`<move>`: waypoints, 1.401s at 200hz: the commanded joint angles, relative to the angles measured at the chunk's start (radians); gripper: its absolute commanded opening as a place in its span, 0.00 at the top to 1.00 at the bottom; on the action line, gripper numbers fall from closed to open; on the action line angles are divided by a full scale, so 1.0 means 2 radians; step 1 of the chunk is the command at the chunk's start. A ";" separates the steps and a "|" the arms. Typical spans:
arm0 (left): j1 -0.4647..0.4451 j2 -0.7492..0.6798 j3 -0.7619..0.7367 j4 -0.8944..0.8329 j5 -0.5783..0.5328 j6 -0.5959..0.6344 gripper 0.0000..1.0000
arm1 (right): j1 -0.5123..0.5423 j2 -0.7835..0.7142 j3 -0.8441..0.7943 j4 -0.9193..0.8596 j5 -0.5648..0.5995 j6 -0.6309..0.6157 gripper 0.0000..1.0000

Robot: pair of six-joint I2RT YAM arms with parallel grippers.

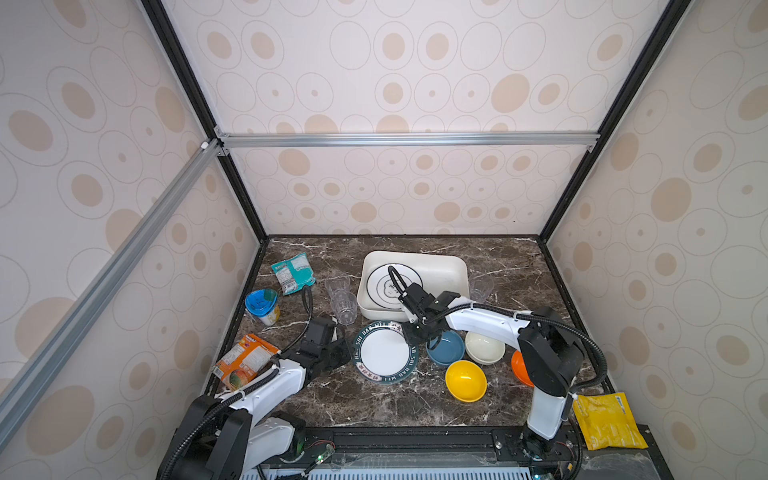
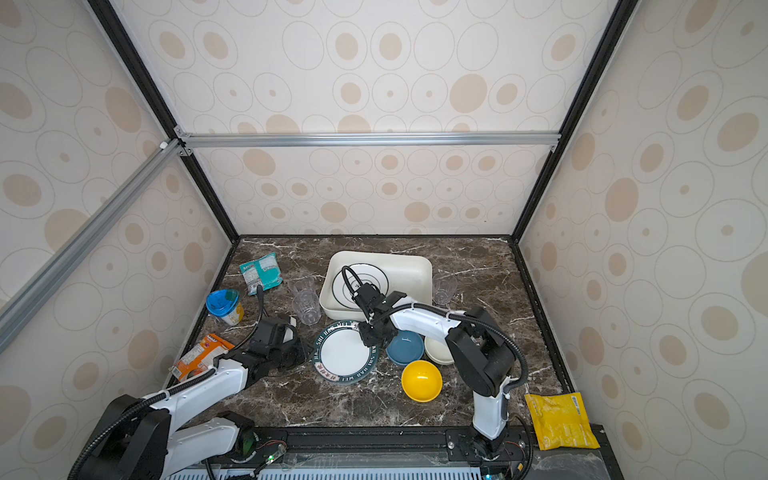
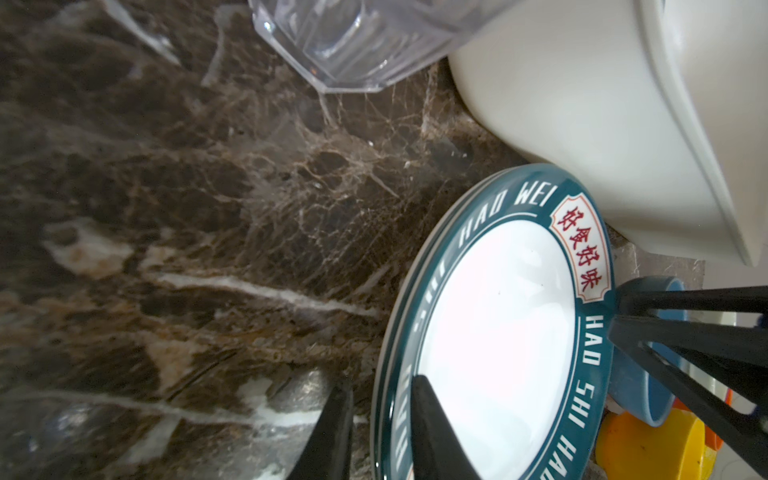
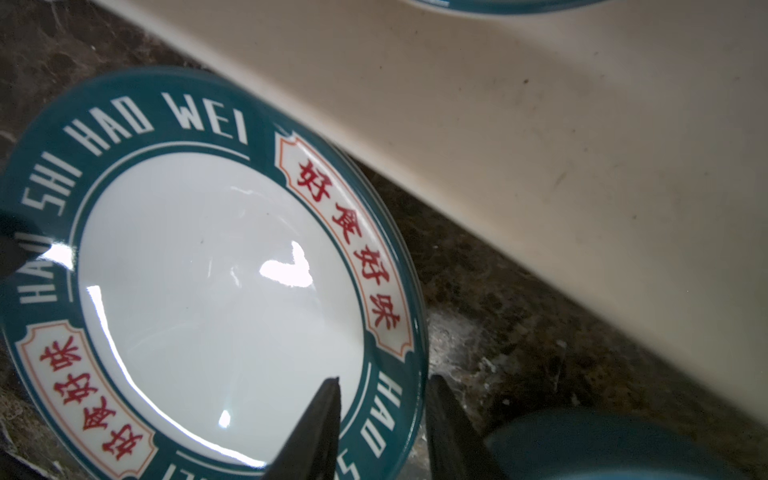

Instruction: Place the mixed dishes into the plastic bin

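Note:
A white plate with a teal rim point(image 1: 384, 352) lies on the marble in front of the plastic bin point(image 1: 453, 270), which holds another plate point(image 1: 384, 286). My left gripper point(image 3: 382, 381) is open astride this plate's left rim, its outer finger a little off the edge. At the opposite rim my right gripper point(image 4: 384, 378) is open too, inner finger over the white centre, outer finger beside the edge. Blue point(image 1: 445, 348), cream point(image 1: 485, 347), yellow point(image 1: 465, 380) and orange point(image 1: 519, 368) bowls sit to the right. Clear cups point(image 1: 344, 306) point(image 1: 481, 286) flank the bin.
A teal snack packet point(image 1: 292, 272), a blue-lidded cup point(image 1: 262, 305) and an orange packet point(image 1: 245, 359) lie along the left wall. A yellow packet point(image 1: 609, 422) rests at the front right corner. Patterned walls close in three sides.

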 commanded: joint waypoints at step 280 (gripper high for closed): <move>-0.004 -0.001 -0.009 0.006 -0.001 -0.010 0.79 | 0.007 0.028 0.019 -0.011 -0.043 -0.020 0.77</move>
